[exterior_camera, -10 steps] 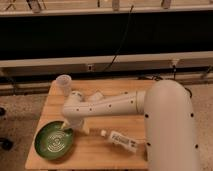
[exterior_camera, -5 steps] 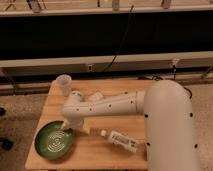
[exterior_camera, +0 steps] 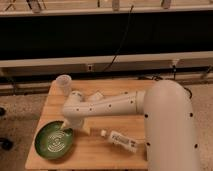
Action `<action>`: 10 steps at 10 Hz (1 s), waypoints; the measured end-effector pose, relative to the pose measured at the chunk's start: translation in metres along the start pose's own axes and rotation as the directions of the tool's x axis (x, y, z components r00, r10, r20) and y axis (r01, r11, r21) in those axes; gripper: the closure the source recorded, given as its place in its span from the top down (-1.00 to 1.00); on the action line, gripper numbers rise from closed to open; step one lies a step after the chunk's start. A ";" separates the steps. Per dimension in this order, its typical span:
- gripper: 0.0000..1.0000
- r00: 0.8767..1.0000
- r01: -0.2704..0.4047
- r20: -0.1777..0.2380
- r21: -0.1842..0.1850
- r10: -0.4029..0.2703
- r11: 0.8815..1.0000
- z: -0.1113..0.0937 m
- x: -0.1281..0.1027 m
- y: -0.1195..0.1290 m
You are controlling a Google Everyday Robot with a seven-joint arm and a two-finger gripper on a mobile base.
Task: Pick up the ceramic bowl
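The ceramic bowl [exterior_camera: 52, 142] is wide, shallow and glossy green with pale rings inside. It sits on the front left corner of the wooden table [exterior_camera: 100, 152]. My white arm reaches in from the right across the table. My gripper [exterior_camera: 67, 128] points down at the bowl's upper right rim, right at or on the edge. The wrist hides the contact with the rim.
A small translucent plastic cup [exterior_camera: 64, 83] stands at the table's back left corner. A small white bottle [exterior_camera: 120, 140] lies on its side right of the bowl. A dark wall with rails and a cable runs behind the table.
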 end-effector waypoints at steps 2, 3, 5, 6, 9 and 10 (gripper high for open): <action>0.04 1.000 0.000 0.000 0.000 0.000 1.000 0.000 0.000 0.000; -0.16 1.000 -0.001 -0.001 -0.001 0.001 1.000 -0.001 0.000 0.000; -0.56 1.000 -0.004 -0.002 0.001 0.004 1.000 -0.006 0.002 0.001; -0.72 1.000 -0.001 -0.001 0.005 0.001 1.000 -0.006 0.001 0.000; -1.00 1.000 0.002 -0.001 0.001 -0.002 1.000 -0.010 0.000 -0.001; -1.00 1.000 0.002 -0.001 0.000 -0.002 1.000 -0.010 0.000 -0.001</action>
